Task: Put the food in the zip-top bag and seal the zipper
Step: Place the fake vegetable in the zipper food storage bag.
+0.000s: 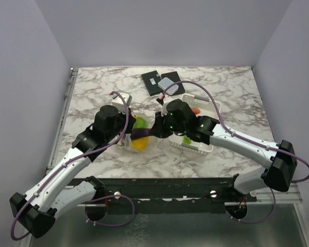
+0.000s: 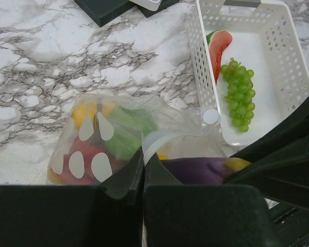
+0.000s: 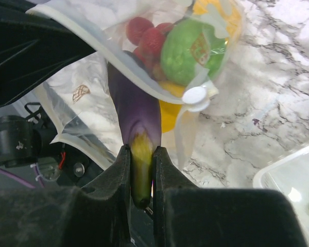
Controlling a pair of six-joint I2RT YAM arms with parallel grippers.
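The clear dotted zip-top bag (image 2: 108, 139) is held up at the table's middle; it also shows in the top view (image 1: 135, 135) and the right wrist view (image 3: 144, 36). It holds red strawberries (image 3: 147, 36), a green piece (image 3: 188, 51) and a yellow lemon (image 3: 170, 110). My left gripper (image 2: 142, 157) is shut on the bag's mouth edge, where the zipper strip (image 2: 167, 136) runs. My right gripper (image 3: 140, 159) is shut on the yellow-green stem of the purple eggplant (image 3: 134, 110), whose body pokes into the bag's mouth. Green grapes (image 2: 238, 95) and a watermelon slice (image 2: 219, 49) lie in the white basket (image 2: 195, 56).
The white basket (image 1: 208, 149) sits to the right of the bag, under my right arm. Two dark flat pads (image 1: 153, 82) with a grey block (image 1: 169, 85) lie at the back. A small white box (image 1: 121, 96) is part of my left arm.
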